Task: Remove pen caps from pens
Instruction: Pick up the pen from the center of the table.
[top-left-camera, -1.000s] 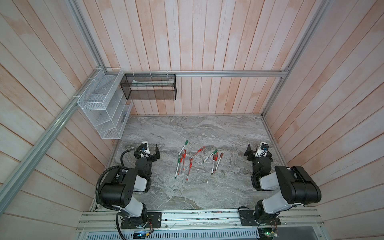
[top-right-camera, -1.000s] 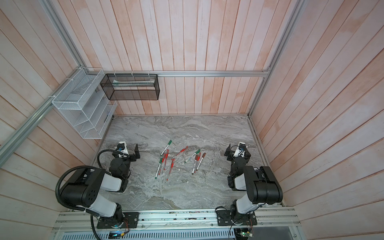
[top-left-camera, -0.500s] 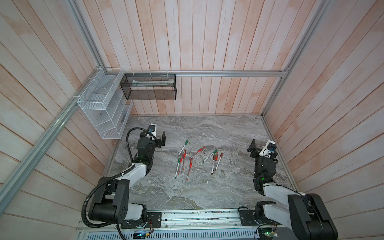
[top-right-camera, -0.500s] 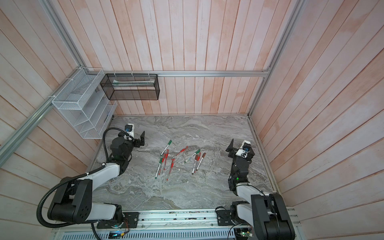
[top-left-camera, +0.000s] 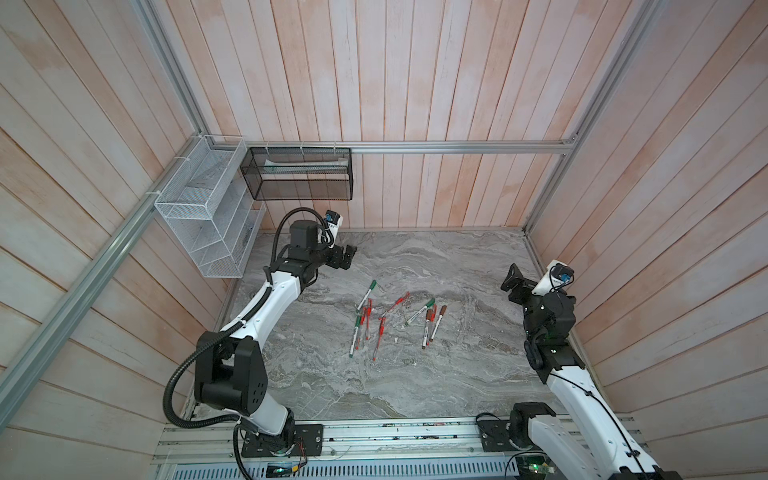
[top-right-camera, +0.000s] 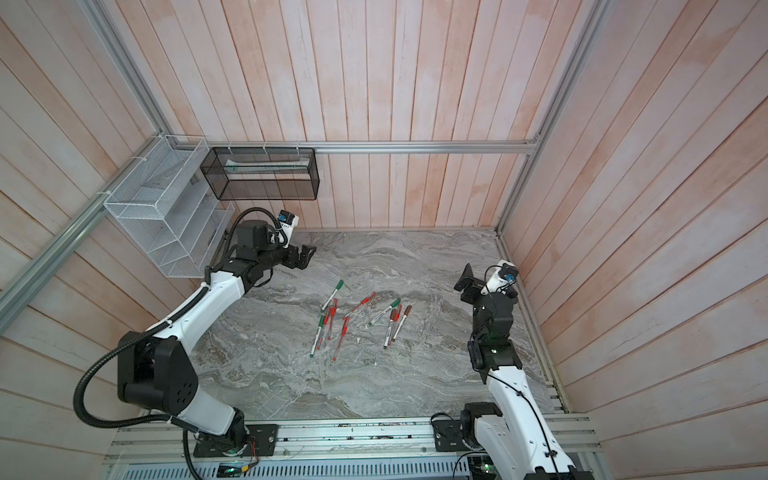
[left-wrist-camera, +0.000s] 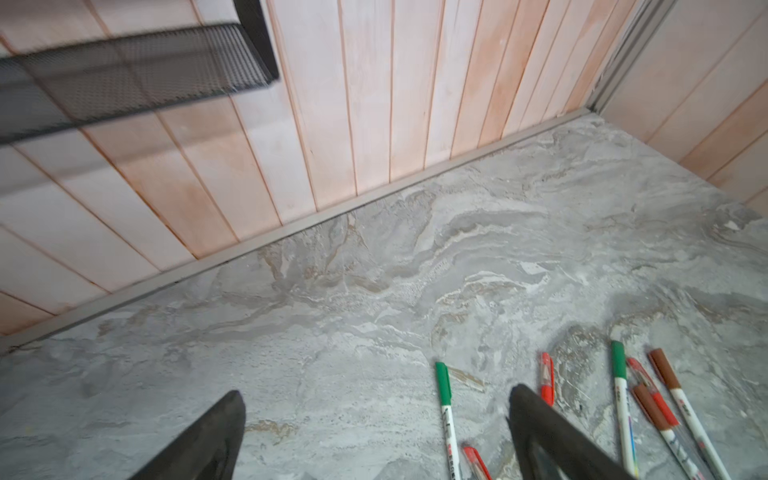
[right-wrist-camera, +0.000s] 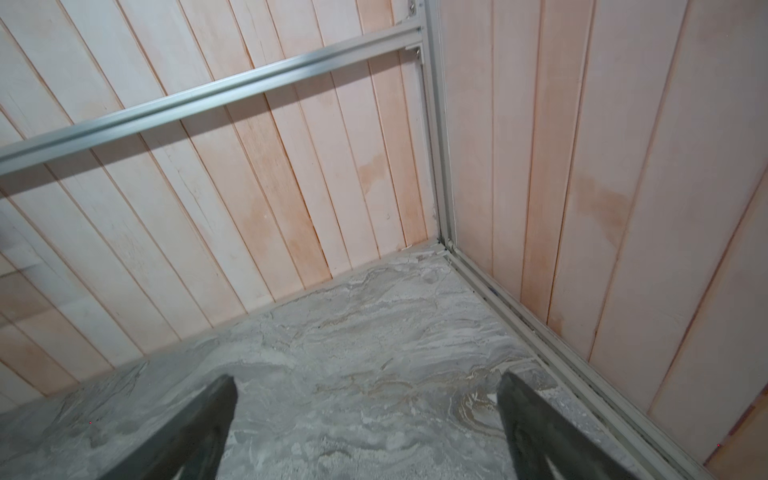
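Ten or so pens (top-left-camera: 390, 318) lie flat in a loose cluster mid-table on the grey marble top (top-left-camera: 415, 386). The pen caps (top-left-camera: 372, 284) are on as far as both top views show: green, brown and slim red. Left gripper (top-left-camera: 347, 261) hangs over the far-left part of the table, short of the cluster, jaws wide with nothing between them. Its wrist view shows both fingers (left-wrist-camera: 216, 428) over bare marble, with a green-capped marker (left-wrist-camera: 448, 415) and several other capped ends nearby. Right gripper (top-left-camera: 514, 282) sits high near the right wall, well apart from the pens, jaws wide and empty — its wrist view shows only marble and the wall corner.
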